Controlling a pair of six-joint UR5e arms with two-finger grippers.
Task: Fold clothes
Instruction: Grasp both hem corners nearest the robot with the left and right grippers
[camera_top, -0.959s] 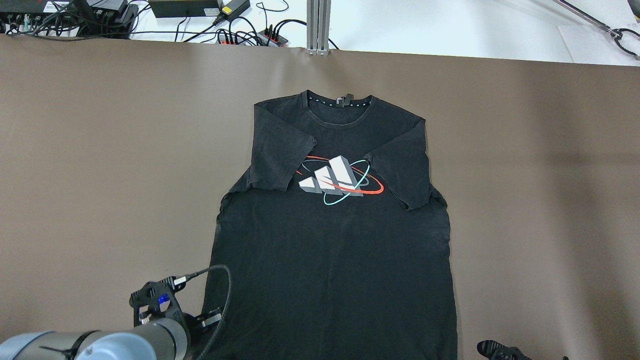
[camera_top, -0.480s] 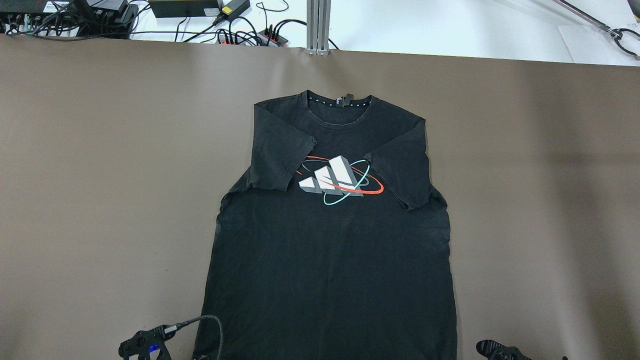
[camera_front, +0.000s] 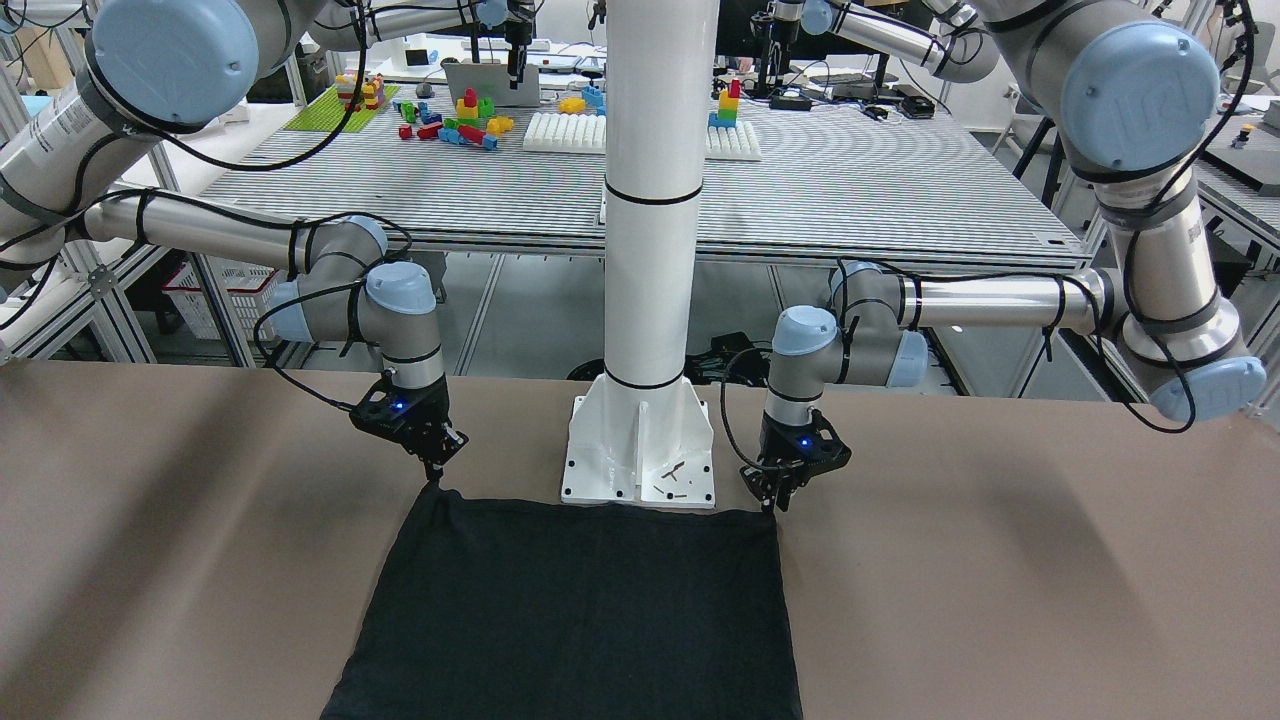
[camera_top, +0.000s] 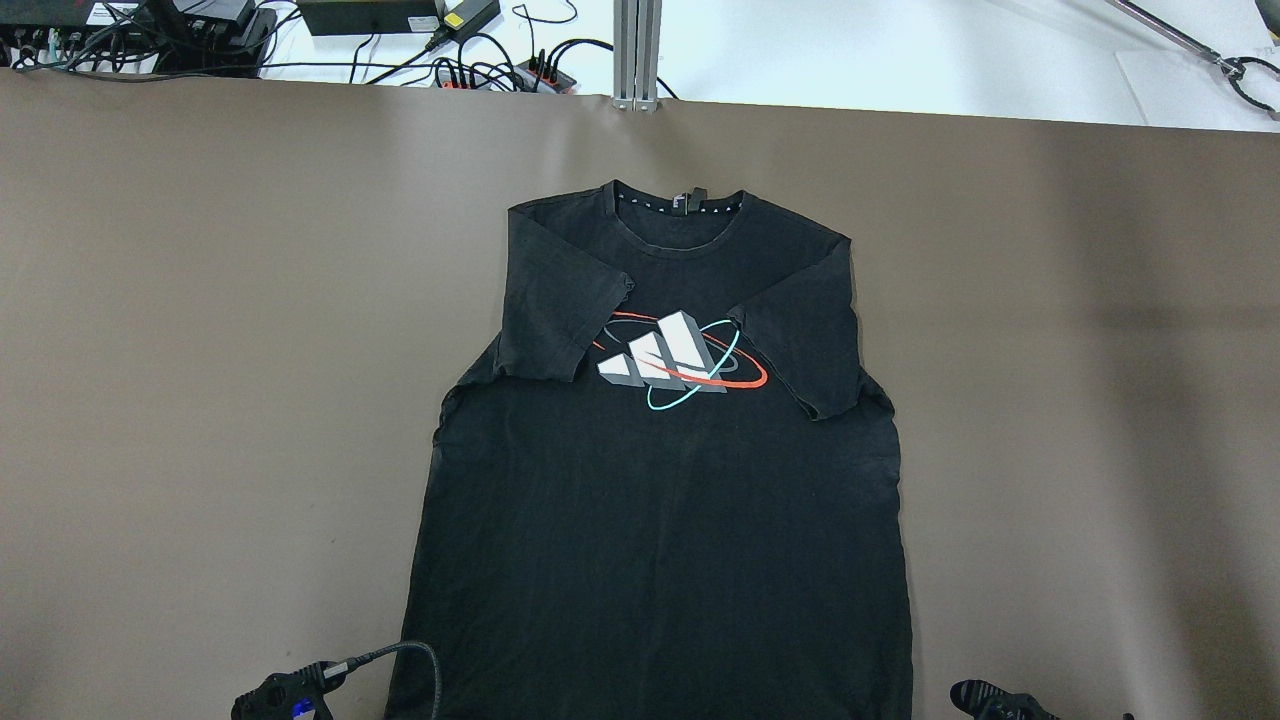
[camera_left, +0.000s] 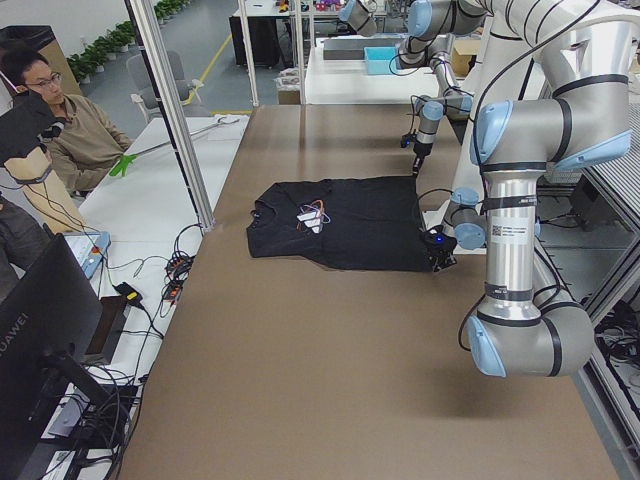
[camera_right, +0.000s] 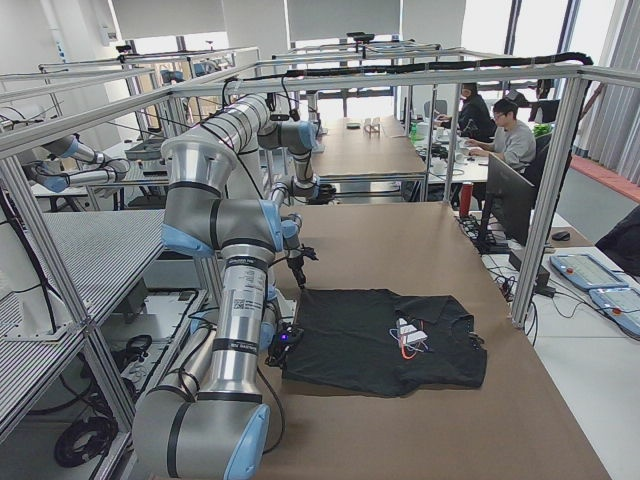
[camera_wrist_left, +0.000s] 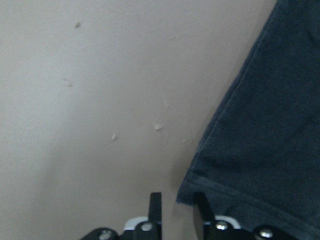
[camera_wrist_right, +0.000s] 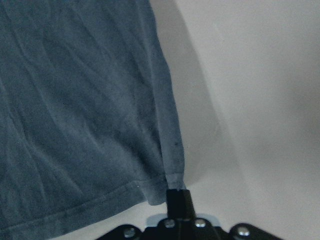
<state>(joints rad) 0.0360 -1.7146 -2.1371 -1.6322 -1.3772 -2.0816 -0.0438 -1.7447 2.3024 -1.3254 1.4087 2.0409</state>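
Note:
The clothes (camera_top: 660, 520) are one black T-shirt with a white, red and teal print, lying flat on the brown table (camera_top: 200, 350), both sleeves folded inward. Its hem faces the robot. In the front-facing view my right gripper (camera_front: 436, 478) is shut on one hem corner, which rises in a small peak. The right wrist view shows that corner of the clothes (camera_wrist_right: 85, 115) pinched in the gripper (camera_wrist_right: 177, 197). My left gripper (camera_front: 775, 503) stands at the other hem corner. In the left wrist view its fingers (camera_wrist_left: 155, 205) are slightly apart, open, with the corner of the clothes (camera_wrist_left: 260, 150) lying between them.
The white pole's base (camera_front: 640, 450) stands just behind the hem, between both grippers. Cables and power strips (camera_top: 500, 70) and an aluminium post (camera_top: 637, 50) sit beyond the table's far edge. People sit at desks (camera_right: 510, 140) off to the side.
In the overhead view my left arm has drawn back toward the near edge, so only its wrist tip and cable still show. The shirt has not moved.

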